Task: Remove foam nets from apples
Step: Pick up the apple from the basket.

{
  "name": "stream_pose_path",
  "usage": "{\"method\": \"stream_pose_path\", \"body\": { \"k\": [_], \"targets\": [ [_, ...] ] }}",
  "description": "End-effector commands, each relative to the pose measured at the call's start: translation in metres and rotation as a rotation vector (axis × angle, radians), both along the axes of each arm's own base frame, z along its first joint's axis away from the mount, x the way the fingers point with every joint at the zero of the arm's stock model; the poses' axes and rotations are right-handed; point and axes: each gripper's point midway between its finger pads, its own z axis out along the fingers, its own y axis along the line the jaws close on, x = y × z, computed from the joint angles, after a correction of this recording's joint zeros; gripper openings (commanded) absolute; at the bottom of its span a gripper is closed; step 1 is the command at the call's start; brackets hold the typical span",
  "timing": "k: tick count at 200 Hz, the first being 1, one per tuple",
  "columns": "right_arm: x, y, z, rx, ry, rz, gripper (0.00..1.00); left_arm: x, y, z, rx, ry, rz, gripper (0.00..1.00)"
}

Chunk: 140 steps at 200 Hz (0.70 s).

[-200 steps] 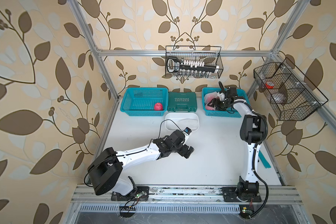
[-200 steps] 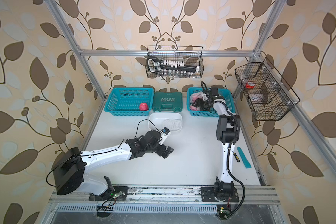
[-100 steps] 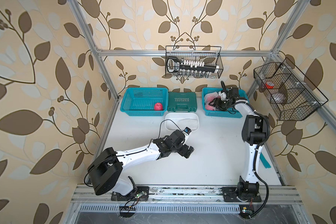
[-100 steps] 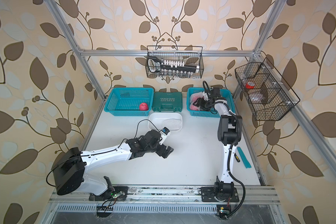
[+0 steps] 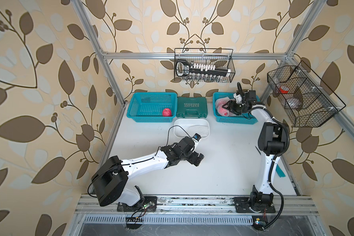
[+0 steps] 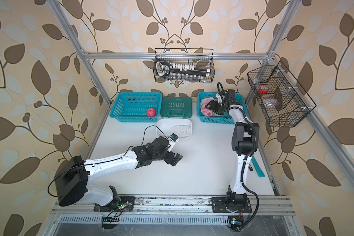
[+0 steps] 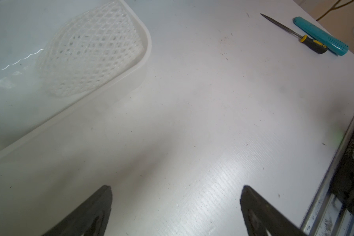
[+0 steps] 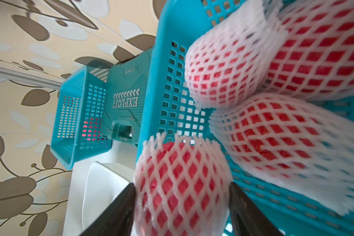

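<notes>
My right gripper point(image 8: 182, 186) reaches into the right teal basket point(image 5: 235, 120) and is shut on a netted apple point(image 8: 180, 163), one black finger pressed to each side of its white foam net. Three more netted apples point(image 8: 223, 71) point(image 8: 325, 51) point(image 8: 274, 132) lie beside it in that basket. A bare red apple point(image 5: 167, 112) sits in the left teal basket point(image 5: 149, 119). An empty foam net point(image 7: 90, 55) lies flat in the white tub point(image 5: 180, 130). My left gripper point(image 5: 198, 159) hovers open over the bare table in front of the tub, with nothing between its fingers point(image 7: 102, 202).
A green tool case point(image 5: 191, 107) lies between the two baskets. A yellow-handled file point(image 7: 313, 44) and a teal strip point(image 7: 321, 35) lie at the table's right edge. Wire baskets hang on the back wall point(image 5: 203, 67) and on the right wall point(image 5: 302, 96).
The right gripper's jaws have narrowed onto the netted apple, and the wrist has shifted slightly within the basket. The left arm has not moved.
</notes>
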Motion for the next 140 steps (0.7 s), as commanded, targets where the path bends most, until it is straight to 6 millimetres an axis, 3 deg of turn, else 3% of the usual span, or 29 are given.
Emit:
{"method": "stream_pose_path", "body": {
  "k": [1, 75, 140],
  "targets": [
    [-0.004, 0.001, 0.027, 0.02, -0.049, 0.009, 0.7, 0.003, 0.003, 0.012, -0.017, -0.034, 0.011, 0.99],
    [-0.01, 0.001, 0.042, 0.034, -0.071, 0.01, 0.7, 0.003, 0.005, 0.012, -0.012, -0.039, 0.015, 0.99],
    [-0.058, 0.013, 0.07, 0.042, -0.122, 0.016, 0.7, 0.004, 0.016, 0.022, -0.022, -0.082, 0.047, 0.99]
  ]
}}
